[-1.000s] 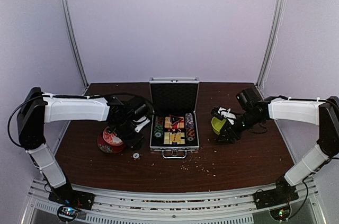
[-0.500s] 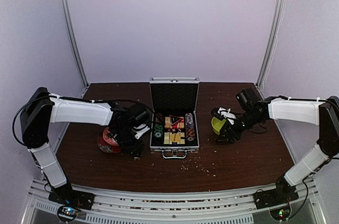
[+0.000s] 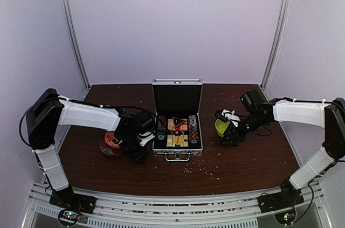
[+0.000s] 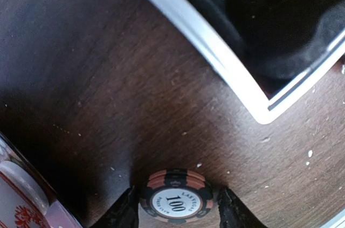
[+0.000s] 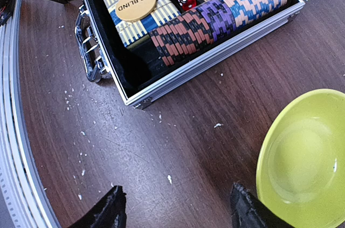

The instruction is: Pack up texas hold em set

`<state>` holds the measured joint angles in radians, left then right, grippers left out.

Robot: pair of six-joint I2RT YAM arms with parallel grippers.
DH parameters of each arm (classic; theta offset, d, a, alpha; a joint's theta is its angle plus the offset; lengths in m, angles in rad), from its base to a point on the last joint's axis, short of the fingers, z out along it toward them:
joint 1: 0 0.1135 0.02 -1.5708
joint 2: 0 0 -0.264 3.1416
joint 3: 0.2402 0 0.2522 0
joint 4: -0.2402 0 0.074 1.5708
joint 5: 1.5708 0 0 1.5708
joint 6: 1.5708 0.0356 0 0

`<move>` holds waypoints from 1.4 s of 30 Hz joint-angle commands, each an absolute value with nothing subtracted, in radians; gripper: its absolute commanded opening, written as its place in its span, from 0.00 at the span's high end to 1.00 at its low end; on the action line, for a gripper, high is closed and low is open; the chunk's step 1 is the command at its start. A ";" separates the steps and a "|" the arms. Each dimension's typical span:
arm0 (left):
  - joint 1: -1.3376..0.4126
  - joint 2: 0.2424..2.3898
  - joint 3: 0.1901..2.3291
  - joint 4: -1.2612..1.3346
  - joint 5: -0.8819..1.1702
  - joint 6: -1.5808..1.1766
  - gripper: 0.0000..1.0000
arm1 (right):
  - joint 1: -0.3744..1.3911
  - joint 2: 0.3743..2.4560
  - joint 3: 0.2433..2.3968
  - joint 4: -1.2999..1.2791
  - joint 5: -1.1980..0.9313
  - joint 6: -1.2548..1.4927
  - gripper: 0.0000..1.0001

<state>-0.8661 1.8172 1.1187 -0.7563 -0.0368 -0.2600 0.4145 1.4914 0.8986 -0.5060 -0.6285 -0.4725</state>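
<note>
Left gripper point(image 4: 175, 212) spread, straddling a poker chip point(image 4: 176, 202) marked 100, flat on the table point(image 4: 108, 93) between the fingers and not yet pinched. Beyond and to the right, the near corner of the open case point(image 4: 259, 106), close by. Farther off: right gripper point(image 5: 175, 214) also spread, empty, beside the green bowl point(image 5: 302, 158). Left arm clearly nearer; no long axis to mind on a round chip.

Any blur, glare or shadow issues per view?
Left wrist: the chip is sharp, the case corner soft with a blown-out rim, dark shadow at left. Right wrist: sharp, edges bowed, mild sheen on the bowl. Top external: even light, small things unresolved.
</note>
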 commanded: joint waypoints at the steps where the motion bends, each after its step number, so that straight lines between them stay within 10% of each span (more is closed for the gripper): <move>1: -0.885 1.843 1.113 -0.739 -0.037 -0.252 0.50 | 0.419 1.498 0.923 -0.518 -0.632 -0.483 0.33; 9: -0.922 1.853 1.143 -0.764 -0.014 -0.259 0.64 | 0.419 1.496 0.924 -0.518 -0.634 -0.483 0.33; 42: -1.233 2.264 1.790 -0.775 0.011 -0.183 0.64 | 0.419 1.429 0.915 -0.513 -0.643 -0.479 0.33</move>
